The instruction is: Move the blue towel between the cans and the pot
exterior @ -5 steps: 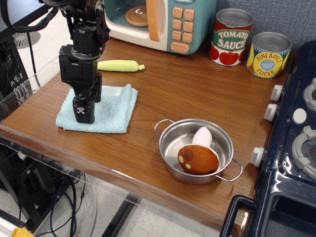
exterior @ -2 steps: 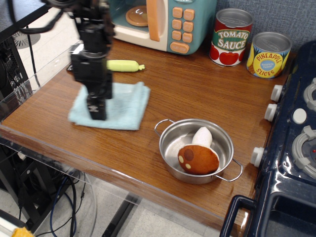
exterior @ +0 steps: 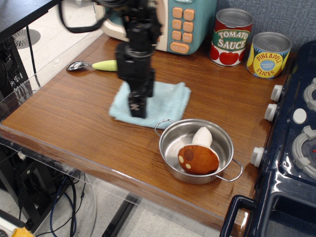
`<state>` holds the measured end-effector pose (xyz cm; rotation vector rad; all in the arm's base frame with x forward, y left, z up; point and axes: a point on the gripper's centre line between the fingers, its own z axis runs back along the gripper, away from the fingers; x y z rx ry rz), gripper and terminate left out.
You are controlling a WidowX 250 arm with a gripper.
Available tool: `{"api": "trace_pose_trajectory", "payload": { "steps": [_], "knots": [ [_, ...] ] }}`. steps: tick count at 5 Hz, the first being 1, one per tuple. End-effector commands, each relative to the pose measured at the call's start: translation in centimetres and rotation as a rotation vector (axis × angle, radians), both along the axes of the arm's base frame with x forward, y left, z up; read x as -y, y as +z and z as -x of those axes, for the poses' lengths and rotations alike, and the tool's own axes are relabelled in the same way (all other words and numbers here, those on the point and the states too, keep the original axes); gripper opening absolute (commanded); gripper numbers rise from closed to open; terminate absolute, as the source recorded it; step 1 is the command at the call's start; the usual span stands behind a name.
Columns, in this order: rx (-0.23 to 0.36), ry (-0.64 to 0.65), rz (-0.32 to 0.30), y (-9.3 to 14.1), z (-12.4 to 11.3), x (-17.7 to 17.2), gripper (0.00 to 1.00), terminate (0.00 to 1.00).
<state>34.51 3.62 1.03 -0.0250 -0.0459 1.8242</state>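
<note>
Wood counter [exterior: 74, 113] | cans [exterior: 249, 42]: "Tomato Sauce", "Pineapple Slices" | tool [exterior: 137, 109] pressing on blue towel [exterior: 165, 101]

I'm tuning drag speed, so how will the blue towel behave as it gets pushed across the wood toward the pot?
The blue towel looks like soft folded terry, but it will probably slide flat rather than bunch or wrinkle. It seems light, so it should follow the gripper pressing on it. Its near edge lies close to the pot handle and could snag there.
</note>
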Motion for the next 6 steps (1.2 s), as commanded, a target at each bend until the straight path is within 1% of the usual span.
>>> {"api": "trace_pose_trajectory", "payload": {
  "steps": [1, 2, 3, 4, 6],
  "knots": [
    [0.022, -0.046, 0.078, 1.2, -2.8, 6.7, 1.00, 0.00],
    [0.004, -0.067, 0.113, 1.5, -3.7, 8.8, 1.00, 0.00],
    [0.005, -0.119, 0.107, 2.0, -4.2, 10.6, 1.00, 0.00],
    [0.011, -0.144, 0.108, 2.5, -4.6, 11.8, 1.00, 0.00],
    [0.073, -0.118, 0.106, 5.5, -4.9, 11.8, 1.00, 0.00]
  ]
}}
